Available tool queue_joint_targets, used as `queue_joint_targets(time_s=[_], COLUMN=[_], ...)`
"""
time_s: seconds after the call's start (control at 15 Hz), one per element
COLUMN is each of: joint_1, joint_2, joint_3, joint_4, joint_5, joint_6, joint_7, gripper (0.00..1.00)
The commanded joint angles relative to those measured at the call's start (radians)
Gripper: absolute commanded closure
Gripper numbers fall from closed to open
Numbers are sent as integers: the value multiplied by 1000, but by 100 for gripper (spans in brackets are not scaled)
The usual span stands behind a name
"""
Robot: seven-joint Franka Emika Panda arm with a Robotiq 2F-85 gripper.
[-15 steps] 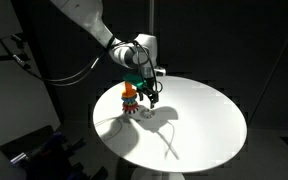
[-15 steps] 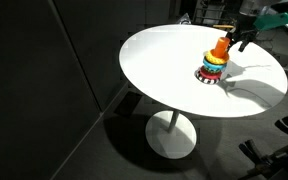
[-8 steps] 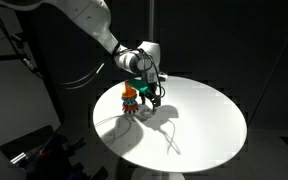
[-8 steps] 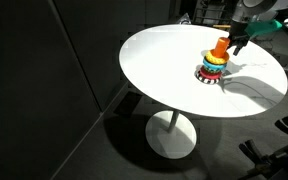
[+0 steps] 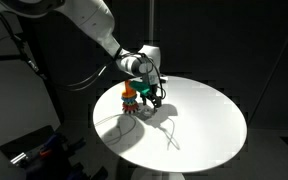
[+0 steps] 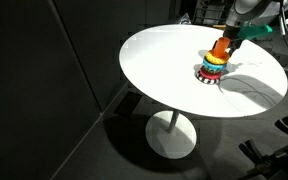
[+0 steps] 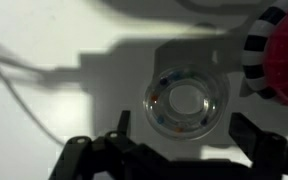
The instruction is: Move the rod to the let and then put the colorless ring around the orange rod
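The fingers (image 7: 92, 156) stand wide apart, holding nothing. In the wrist view, the colorless ring (image 7: 185, 103) lies flat on the white table (image 7: 54, 40) between them. A red ring (image 7: 287, 62) on a striped base (image 7: 254, 55) sits at 2 o'clock. In an exterior view the gripper (image 5: 150, 98) hangs just beside the orange rod (image 5: 130, 91).

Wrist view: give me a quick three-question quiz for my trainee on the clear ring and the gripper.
1. True or false: in the wrist view the clear ring lies flat on the table.
2. The gripper is: A) open, with the ring between its fingers; B) shut on the ring; C) out of view.
3. Fill in: the rod in an exterior view is coloured ____.
Key: 1 true; 2 A; 3 orange.
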Motion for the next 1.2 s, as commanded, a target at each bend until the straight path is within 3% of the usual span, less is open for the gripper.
queue_joint_targets(time_s=[0.0,1.13], joint_1=[-16,-40], joint_2=[29,75], joint_3=[16,27], joint_4=[39,64], joint_5=[20,43], joint_6=[4,-6], joint_7=[-27,-51], gripper=[0,0])
